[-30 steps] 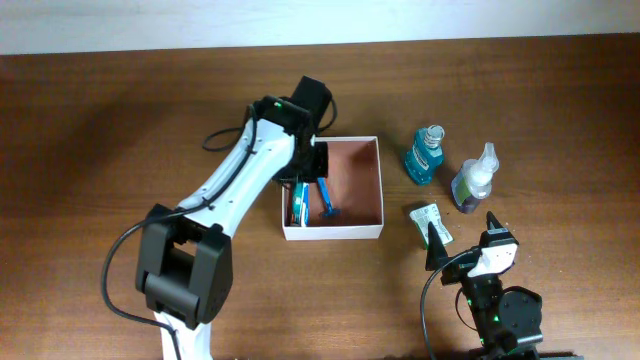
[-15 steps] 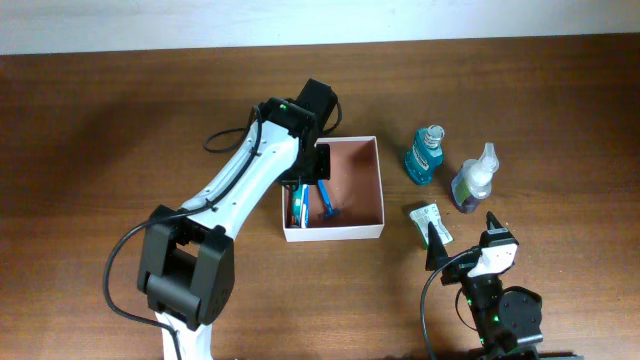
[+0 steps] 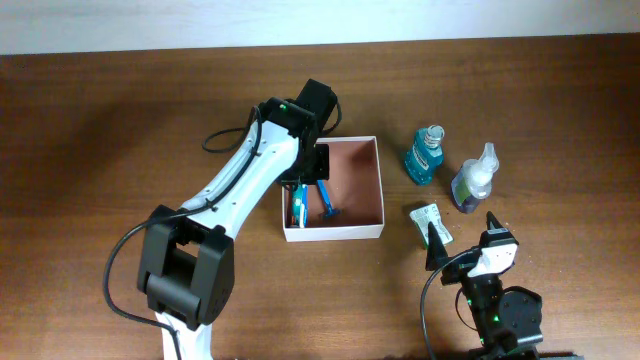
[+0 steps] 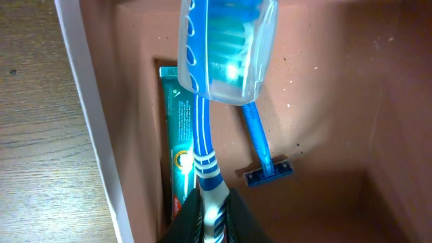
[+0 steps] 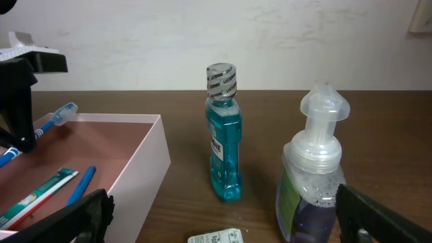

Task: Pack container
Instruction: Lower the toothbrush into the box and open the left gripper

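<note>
The container is a shallow white-walled box with a reddish-brown inside, at the table's middle. My left gripper hangs over its left part, shut on a blue-and-white toothbrush with a clear cap over its head. Below it in the container lie a toothpaste tube along the left wall and a blue razor. My right gripper is open and empty near the front edge, right of the container. The toothbrush also shows in the right wrist view.
Right of the container stand a teal mouthwash bottle and a purple pump bottle. A small white and green sachet lies in front of them. The bottles also show in the right wrist view, the mouthwash bottle and the pump bottle.
My left arm stayed in place over the container with the toothbrush. The right arm has not moved.
</note>
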